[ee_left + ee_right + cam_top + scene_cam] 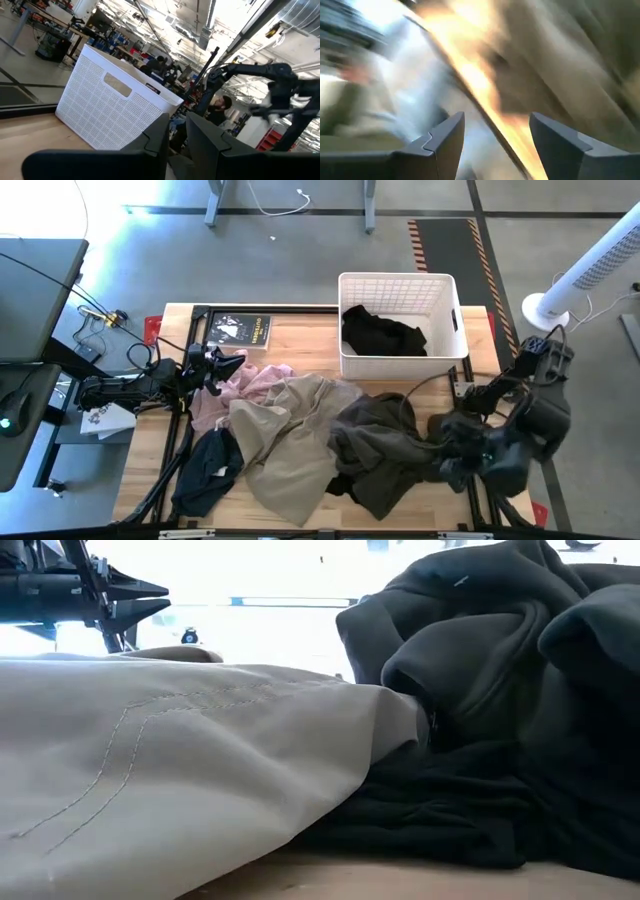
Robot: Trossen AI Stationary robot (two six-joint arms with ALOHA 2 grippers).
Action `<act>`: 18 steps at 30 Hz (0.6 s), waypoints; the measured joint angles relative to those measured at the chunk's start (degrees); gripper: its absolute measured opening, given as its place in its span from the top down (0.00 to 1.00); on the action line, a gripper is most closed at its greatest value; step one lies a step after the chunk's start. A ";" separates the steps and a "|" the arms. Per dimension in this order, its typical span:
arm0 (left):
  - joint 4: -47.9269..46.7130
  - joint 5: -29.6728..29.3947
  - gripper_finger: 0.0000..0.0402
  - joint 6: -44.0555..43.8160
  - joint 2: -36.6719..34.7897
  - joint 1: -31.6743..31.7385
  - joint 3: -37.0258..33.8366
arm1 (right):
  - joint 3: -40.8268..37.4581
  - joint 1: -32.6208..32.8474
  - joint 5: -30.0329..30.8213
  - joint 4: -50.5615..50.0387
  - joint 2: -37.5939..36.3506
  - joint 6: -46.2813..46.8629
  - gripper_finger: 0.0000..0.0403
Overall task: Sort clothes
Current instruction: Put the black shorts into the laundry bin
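The clothes lie in a heap across the wooden table (300, 330). The pale pink one (250, 383) is at the left. The beige one (290, 442) (170, 760) is in the middle, and the dark olive-brown one (385, 442) (480, 650) is to its right, over black cloth (440, 815). A navy one (205, 470) lies near the front left. Another black garment (385, 335) lies inside the white basket (400, 285). My right gripper (447, 463) (497, 145) hangs open at the olive garment's right edge with nothing between its fingers. My left gripper (225, 365) (177, 140) waits above the pink garment, its fingers a narrow gap apart and empty.
A dark flat book (238, 330) lies at the table's far left, beside the basket. A white fan (590, 265) stands on the floor beyond the table's right side. People show in the room behind, in the left wrist view.
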 joint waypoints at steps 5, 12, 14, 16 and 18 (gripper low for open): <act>0.00 -0.04 0.85 -0.01 0.02 0.00 0.00 | 0.45 -5.98 -0.37 29.71 4.88 -33.98 0.45; -0.47 -0.07 0.85 -0.02 0.02 0.00 -0.02 | 0.32 -15.17 -24.64 42.01 19.05 -49.80 0.45; -1.15 -0.04 0.85 -0.29 0.00 0.00 -0.02 | 0.22 -17.18 -28.66 40.29 23.29 -51.68 0.45; -2.21 -0.05 0.85 -1.32 0.00 0.00 -0.03 | 0.18 -18.79 -31.61 38.61 27.00 -54.01 0.45; -2.90 0.22 0.85 -2.47 0.02 0.00 -0.04 | 0.21 -19.98 -34.31 36.66 30.23 -56.91 0.45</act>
